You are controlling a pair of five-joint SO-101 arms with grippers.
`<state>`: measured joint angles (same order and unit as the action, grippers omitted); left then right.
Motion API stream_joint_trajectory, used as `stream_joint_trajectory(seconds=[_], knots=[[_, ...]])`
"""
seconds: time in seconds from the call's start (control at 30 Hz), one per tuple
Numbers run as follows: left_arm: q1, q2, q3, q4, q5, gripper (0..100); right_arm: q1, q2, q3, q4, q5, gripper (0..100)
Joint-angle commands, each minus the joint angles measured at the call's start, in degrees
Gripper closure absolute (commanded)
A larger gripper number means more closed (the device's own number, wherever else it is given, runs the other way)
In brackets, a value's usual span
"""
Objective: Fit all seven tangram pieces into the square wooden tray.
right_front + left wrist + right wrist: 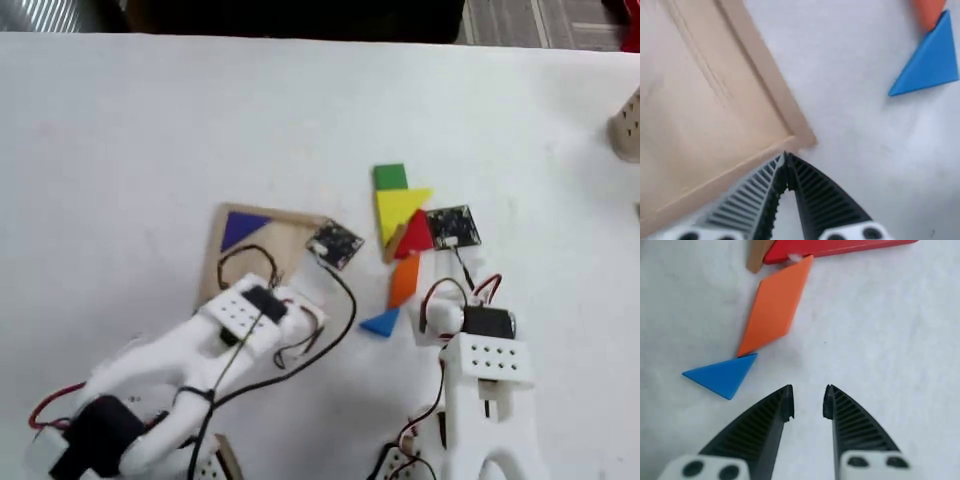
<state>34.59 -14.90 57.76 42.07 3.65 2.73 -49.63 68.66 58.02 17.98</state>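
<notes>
One of seven in so far: purple triangle (243, 228) sits in the far corner of the square wooden tray (272, 214). The other six are out on the white table (150, 130), in a loose line just beside the tray.

Line, far to near:
- green square (390, 177), touching the yellow triangle (400, 208)
- red triangle (415, 237) against the yellow, tan piece (391, 247) tucked at its edge
- orange parallelogram (404, 280), one end at the red
- blue triangle (381, 322), its tip touching the orange's near corner

Left gripper (787, 161): jaws closed tip to tip, nothing between them, tips right at a corner of the tray's rim.

Right gripper (808, 401): jaws a narrow gap apart, nothing held, over bare table near the blue triangle and the orange.
</notes>
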Motion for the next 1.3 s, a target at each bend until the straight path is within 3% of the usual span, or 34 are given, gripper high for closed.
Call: stream_joint_trajectory(seconds=[0.0, 0.2, 0.43, 0.77, 1.0, 1.27], knots=[[0.9, 6.1, -7.6, -2.0, -0.4, 98, 0.4, -1.5, -0.3, -1.1, 0.7, 89.8], [1.2, 5.4, -10.5, 1.2, -0.4, 98, 0.4, -1.5, -0.3, -1.1, 0.7, 89.8], [-3.1, -12.1, -9.8, 9.5, -0.5, 98, 0.4, -1.6, -0.3, -1.1, 0.7, 89.8], [-27.8, -21.7, 2.5, 1.1, -0.8, 98, 0.5, -1.5, -4.0, -1.1, 0.4, 89.6], [-32.0, -21.4, 9.1, -9.7, -0.9, 98, -0.1, -1.1, -11.2, 1.0, -4.0, 89.2], [-32.0, -21.4, 9.1, -10.0, -0.9, 98, -7.2, 12.4, -14.5, -1.2, -8.7, 80.1]])
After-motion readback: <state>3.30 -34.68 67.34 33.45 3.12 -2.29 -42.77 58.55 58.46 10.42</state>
